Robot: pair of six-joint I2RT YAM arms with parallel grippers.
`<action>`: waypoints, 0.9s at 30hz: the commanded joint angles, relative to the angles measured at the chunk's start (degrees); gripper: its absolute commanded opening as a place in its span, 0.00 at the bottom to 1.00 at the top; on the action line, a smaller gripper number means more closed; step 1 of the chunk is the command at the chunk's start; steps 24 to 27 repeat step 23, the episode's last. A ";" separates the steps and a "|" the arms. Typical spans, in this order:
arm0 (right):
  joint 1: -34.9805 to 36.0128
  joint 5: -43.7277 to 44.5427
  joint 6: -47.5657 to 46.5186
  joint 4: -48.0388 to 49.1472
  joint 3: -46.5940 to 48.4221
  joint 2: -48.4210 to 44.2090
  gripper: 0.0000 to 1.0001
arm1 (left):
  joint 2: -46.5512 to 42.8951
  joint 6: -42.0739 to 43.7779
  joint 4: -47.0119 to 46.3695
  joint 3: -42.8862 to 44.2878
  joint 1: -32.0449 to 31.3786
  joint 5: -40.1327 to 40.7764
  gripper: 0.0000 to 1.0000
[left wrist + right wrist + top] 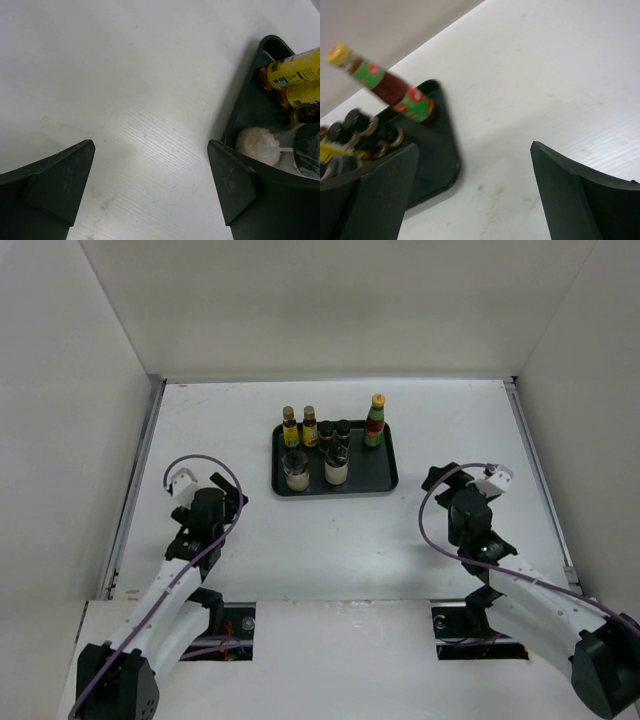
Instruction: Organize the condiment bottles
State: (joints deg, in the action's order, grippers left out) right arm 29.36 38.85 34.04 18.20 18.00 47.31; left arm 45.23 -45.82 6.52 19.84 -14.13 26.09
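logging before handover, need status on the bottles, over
Left fingers open, empty. Right fingers open, empty. Seven condiment bottles upright on black tray, untouched by either arm. No obstruction seen.

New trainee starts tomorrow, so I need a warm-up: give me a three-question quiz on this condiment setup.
1. True or false: the red bottle stands on the black tray.
2. How many cream jars are in the tray's near row?
3. The left gripper and right gripper are: A both open, empty; B both shut on bottles; C gripping the tray.
Key: 1 true; 2 two; 3 A.
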 commanded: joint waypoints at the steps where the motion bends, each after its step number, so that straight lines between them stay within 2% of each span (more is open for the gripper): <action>1: -4.70 0.89 6.64 -4.39 -1.12 -1.25 1.00 | -3.83 -1.81 4.64 -0.94 1.26 -0.86 1.00; 5: -7.00 -2.99 7.79 -3.87 -1.13 0.85 1.00 | -3.84 -1.73 4.20 -0.33 1.08 -0.86 1.00; 20: -6.56 -3.52 6.65 -3.17 -1.04 -0.99 1.00 | 3.37 -1.02 0.86 3.80 -3.49 1.33 1.00; 27: -6.30 -3.52 6.65 -3.43 -0.86 -1.17 1.00 | 2.50 -0.93 0.60 3.98 -4.37 2.30 1.00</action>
